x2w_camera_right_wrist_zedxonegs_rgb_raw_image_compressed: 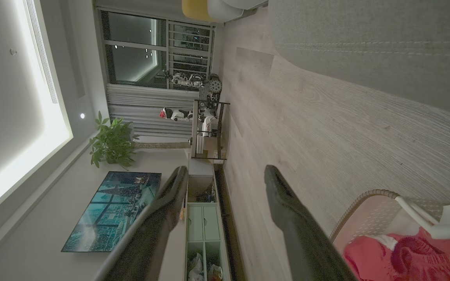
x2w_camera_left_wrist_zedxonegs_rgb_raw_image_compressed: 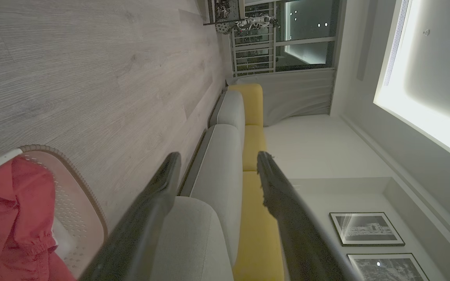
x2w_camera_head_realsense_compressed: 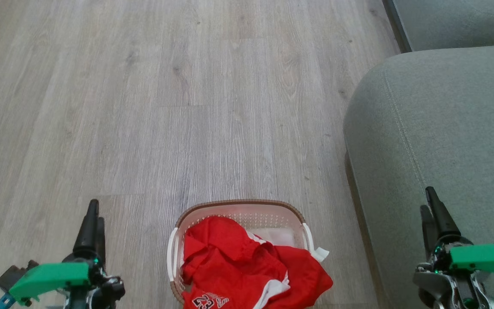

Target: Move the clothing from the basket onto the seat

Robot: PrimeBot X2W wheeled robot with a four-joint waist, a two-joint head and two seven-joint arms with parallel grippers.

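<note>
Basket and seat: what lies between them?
A bare strip of wood floor lies between the basket and the seat, seen in the head view.

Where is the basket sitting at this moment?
In the head view the basket sits on the wood floor at bottom centre, left of the seat, with the red clothing heaped inside.

The left gripper [x2w_camera_head_realsense_compressed: 96, 212] sits low on the robot's left in the head view and the right gripper [x2w_camera_head_realsense_compressed: 427, 199] low on its right, both pointing up the picture, seen nearly edge-on. Behind each is a green wrist cover [x2w_camera_head_realsense_compressed: 49, 277]. In the wrist views the dark fingers [x2w_camera_left_wrist_zedxonegs_rgb_raw_image_compressed: 150, 218] stand spread wide — both grippers empty.
</note>
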